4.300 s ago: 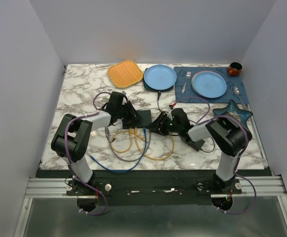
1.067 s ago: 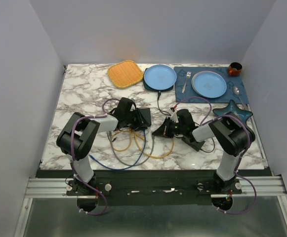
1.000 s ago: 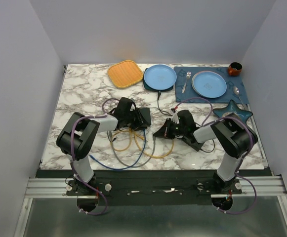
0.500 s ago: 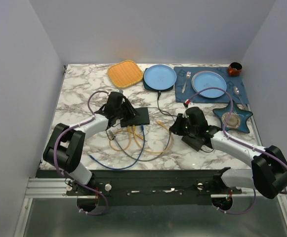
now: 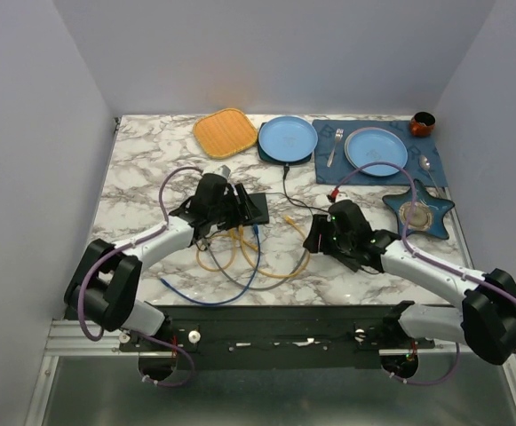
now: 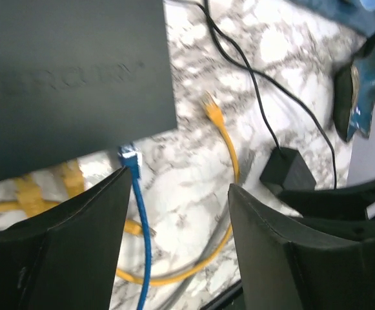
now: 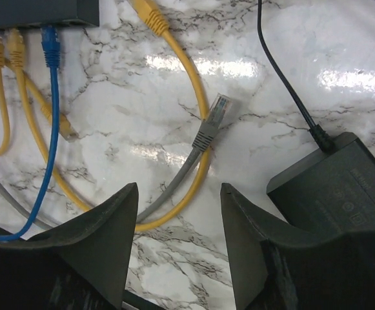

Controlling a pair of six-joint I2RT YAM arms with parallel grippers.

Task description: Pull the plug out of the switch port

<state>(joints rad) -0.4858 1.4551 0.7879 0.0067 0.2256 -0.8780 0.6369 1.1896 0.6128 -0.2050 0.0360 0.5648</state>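
marble table [image 5: 142, 169] carries the switch [image 5: 256, 209] left of centre, ports facing the near edge so cables fan toward the arms. power brick [image 7: 329, 177] sits to its right. left gripper [image 6: 179, 184] hangs at the port edge, jaws apart, empty, prob. there to brace it. right gripper [image 7: 177, 187] gapes empty above the grey plug [image 7: 219, 110], loose on the marble, clear of the ports; blue plug [image 7: 48, 39] sits in the port row. pull looks done.
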